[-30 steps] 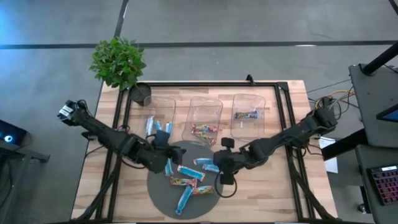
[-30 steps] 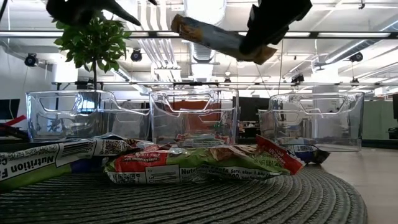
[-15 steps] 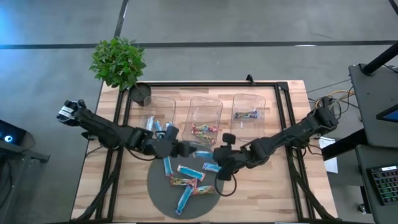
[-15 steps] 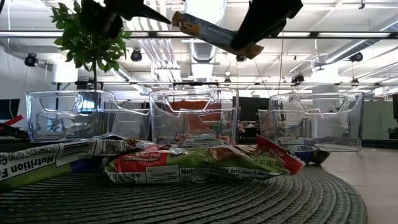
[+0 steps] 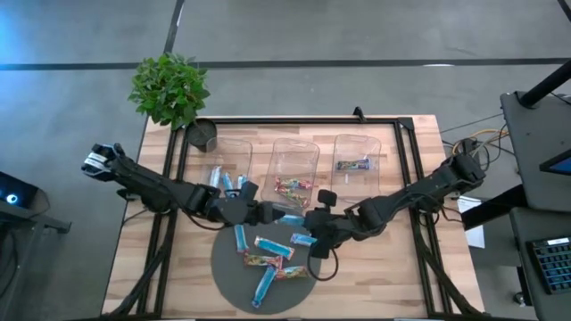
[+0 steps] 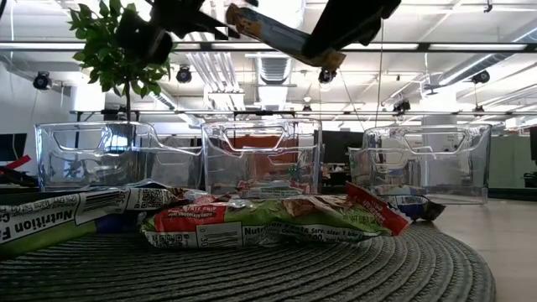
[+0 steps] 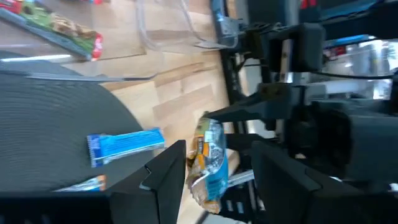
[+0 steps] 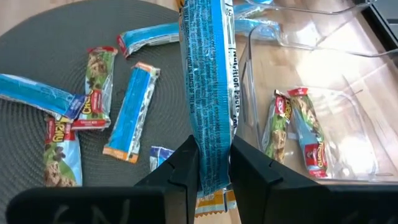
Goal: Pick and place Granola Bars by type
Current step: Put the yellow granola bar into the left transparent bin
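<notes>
Above mat (image 5: 227, 272), left hand (image 5: 268, 214) seemingly nearer held bar (image 8: 208, 93)

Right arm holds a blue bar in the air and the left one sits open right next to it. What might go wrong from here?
1. The right end effector pinches the blue bar only near one end; it may twist or slip.
2. The left end effector stands open at the bar's other end. If the right lets go early, the bar likely drops onto the mat.
3. The middle bin, holding multicoloured bars, is close; a drop there missorts.
</notes>
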Robot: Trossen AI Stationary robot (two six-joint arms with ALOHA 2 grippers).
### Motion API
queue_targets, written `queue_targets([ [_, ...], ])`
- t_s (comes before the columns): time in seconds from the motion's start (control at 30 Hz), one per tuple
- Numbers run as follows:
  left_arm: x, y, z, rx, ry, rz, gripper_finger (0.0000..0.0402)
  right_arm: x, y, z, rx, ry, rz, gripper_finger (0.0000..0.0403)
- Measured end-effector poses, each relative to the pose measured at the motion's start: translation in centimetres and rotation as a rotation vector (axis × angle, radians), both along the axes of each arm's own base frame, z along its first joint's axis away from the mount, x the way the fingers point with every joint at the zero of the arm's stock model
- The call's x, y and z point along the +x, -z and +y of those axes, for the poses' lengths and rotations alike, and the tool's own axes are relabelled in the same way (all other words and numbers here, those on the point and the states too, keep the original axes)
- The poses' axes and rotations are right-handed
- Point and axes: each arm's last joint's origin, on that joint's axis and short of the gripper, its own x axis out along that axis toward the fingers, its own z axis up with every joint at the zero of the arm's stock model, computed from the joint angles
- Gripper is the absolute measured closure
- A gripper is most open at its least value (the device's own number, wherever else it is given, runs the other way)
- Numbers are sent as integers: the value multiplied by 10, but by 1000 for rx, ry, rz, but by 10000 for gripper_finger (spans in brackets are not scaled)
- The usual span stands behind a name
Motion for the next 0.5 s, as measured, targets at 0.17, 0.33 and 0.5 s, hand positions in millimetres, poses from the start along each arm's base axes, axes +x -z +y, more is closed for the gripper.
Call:
queue_targets([
  [0.17,0,3,0,-8,16,0,236,3,-2,-2,-3,17,-34,335],
  [0.33,0,6,0,-16,26,-11,236,7,-5,-5,14,30,-75,335],
  [0.5,0,4,0,0,34,-17,237,9,-5,-8,15,41,-79,335],
])
